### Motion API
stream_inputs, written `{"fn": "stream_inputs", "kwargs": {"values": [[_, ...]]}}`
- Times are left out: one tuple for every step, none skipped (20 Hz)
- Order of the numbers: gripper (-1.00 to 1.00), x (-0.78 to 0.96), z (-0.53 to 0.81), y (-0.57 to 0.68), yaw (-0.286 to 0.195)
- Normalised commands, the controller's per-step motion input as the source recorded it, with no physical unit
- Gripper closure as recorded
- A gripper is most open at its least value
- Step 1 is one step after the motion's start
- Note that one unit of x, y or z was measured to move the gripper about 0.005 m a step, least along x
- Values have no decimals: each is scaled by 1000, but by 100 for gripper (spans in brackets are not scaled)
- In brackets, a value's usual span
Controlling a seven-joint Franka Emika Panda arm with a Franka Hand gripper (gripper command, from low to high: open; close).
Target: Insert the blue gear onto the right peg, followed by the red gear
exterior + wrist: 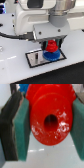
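gripper: clamped on red gear, green pads pressing its rim in wrist view | red gear: directly above blue gear, appears touching | blue gear: on grey plate, black-framed, white table | right peg: hidden

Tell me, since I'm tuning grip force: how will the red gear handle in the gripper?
The red gear looks rigid, moulded and glossy, so probably stiff but somewhat slippery. The fingers seem padded, which likely helps. Being round, it may roll if dropped on edge.
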Motion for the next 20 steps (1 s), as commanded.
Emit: {"fn": "stream_inputs", "kwargs": {"values": [[100, 21, 3, 8, 0], [100, 49, 19, 8, 0], [100, 115, 28, 4, 0], [100, 140, 118, -3, 0], [100, 117, 0, 0, 0], [100, 217, 40, 0, 0], [100, 360, 234, 0, 0], [100, 466, 349, 94, 0], [100, 483, 440, 97, 0], [100, 480, 457, 109, 0], [100, 394, 449, 117, 0], [100, 351, 403, 91, 0], [100, 191, 251, 57, 0], [100, 294, 238, 150, 0], [100, 207, 293, 49, 0], [100, 295, 291, 128, 0], [100, 355, 283, 18, 0], [100, 210, 31, -7, 0], [100, 190, 57, -17, 0], [100, 213, 12, -7, 0]]}}
